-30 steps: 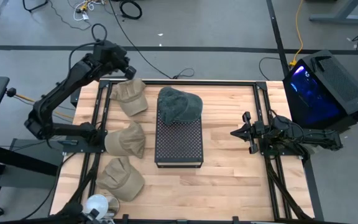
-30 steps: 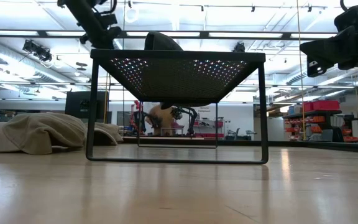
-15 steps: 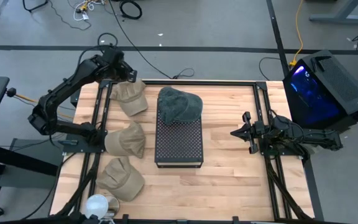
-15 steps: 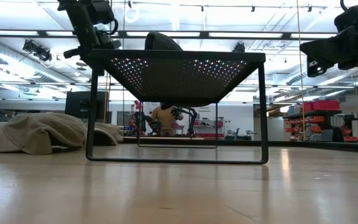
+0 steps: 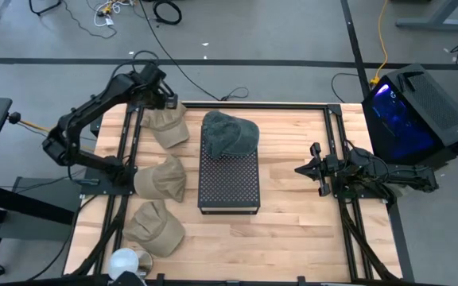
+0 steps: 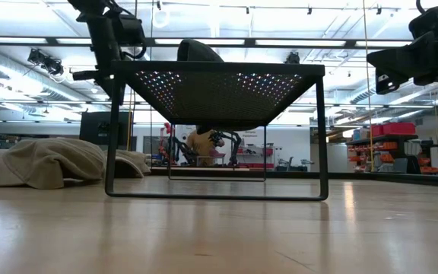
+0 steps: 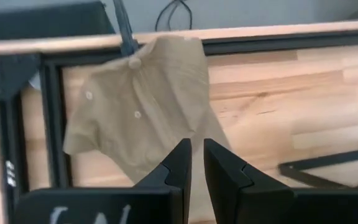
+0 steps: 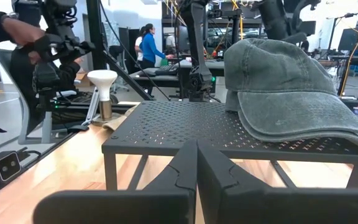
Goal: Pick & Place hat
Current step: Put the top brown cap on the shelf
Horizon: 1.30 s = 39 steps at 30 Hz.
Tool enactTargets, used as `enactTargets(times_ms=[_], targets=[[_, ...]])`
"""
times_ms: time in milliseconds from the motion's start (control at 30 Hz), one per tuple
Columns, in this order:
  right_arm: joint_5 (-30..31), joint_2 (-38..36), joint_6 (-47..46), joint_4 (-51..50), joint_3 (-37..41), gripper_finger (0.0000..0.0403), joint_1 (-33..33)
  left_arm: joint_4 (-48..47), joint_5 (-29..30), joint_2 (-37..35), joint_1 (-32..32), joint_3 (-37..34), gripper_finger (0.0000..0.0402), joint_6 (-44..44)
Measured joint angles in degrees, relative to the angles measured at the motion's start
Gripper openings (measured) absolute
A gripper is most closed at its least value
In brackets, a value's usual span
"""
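**High view: left gripper over far tan hat**

I see the left gripper (image 5: 168,100) above the tan hat (image 5: 166,123) at the table's far left, fingers a sliver apart, holding nothing. Its brim points toward me. The right gripper (image 5: 300,169) waits, pressed together.

Probably robotics lab: robot arms (image 8: 194,43), workbenches.

You have one dark green-grey cloth cap (image 5: 228,133) sitting crown-up on the far end of the black perforated metal stand (image 5: 229,181), brim overhanging the mesh edge. Three tan cloth caps lie on the wooden table beside the stand's left: far one (image 5: 167,123), middle one (image 5: 161,177), near one (image 5: 156,227), all crumpled flat.
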<state>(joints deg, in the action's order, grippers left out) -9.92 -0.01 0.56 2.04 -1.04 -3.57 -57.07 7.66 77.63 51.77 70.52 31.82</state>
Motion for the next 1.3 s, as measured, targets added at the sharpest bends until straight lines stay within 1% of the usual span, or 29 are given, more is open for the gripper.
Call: enactTargets(times_ms=[367, 467, 600, 733, 867, 967, 1100, 1300], targets=[[0.01, 0.0, 0.0, 0.0, 0.0, 0.0007, -0.02, -4.83, 0.17, 4.3, -0.22, -0.02, 0.0049, 14.41], [-0.01, 0.0, 0.0, 0.0, 0.0, 0.0007, 0.0, -5.03, 0.17, 5.35, -0.22, -0.02, 0.0057, 16.37], [0.0, 0.0, 0.0, 0.0, 0.0, 0.0007, -0.02, -5.1, 0.17, 6.72, -0.24, -0.02, 0.0088, 17.1], [-0.01, 0.0, 0.0, 0.0, 0.0, 0.0007, 0.0, -5.07, 0.54, 7.74, -0.26, -0.03, 0.0135, 18.95], [-0.01, 0.0, 0.0, 0.0, 0.0, 0.0007, 0.0, -4.62, 1.31, 7.89, -0.26, -1.34, 0.0184, 24.21], [0.01, 0.0, 0.0, -0.02, 0.0, 0.0007, -0.01, -4.47, 1.31, 7.89, -0.26, -2.79, 0.0212, 28.4], [0.01, 0.0, 0.0, 0.0, 0.0, 0.0007, 0.0, -2.97, 1.5, 7.9, -0.26, -4.39, 0.0232, 34.04], [0.01, 0.0, 0.0, 0.0, 0.0, 0.0007, -0.01, 0.3, 2.06, 7.89, -0.71, -5.38, 0.0236, 45.37]])
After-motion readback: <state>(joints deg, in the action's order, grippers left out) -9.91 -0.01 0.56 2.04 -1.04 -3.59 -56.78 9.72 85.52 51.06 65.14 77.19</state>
